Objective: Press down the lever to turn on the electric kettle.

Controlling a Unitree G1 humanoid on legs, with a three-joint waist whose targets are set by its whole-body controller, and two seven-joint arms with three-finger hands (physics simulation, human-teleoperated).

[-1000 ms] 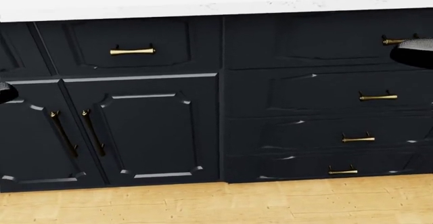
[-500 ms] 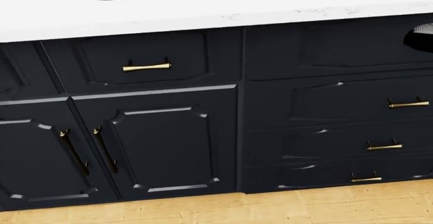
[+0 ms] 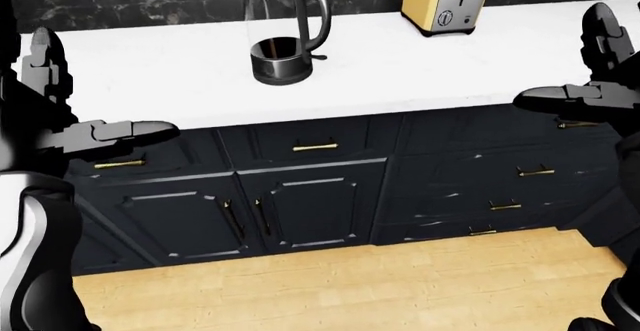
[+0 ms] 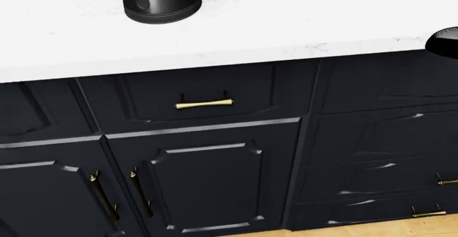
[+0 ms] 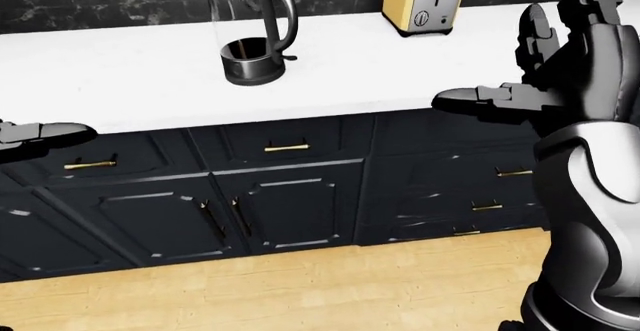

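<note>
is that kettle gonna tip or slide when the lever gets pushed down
The electric kettle is tall and narrow on a small round base, so a sideways shove might tip it. The white countertop looks smooth, so it may slide. Its lever sits low near the base, so a straight-down press probably stays stable.

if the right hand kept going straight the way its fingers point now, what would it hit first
Likely nothing soon: the right hand points up the view, over the counter toward the back wall. The kettle sits farther left in the view, probably off that line; depth is unclear.
</note>
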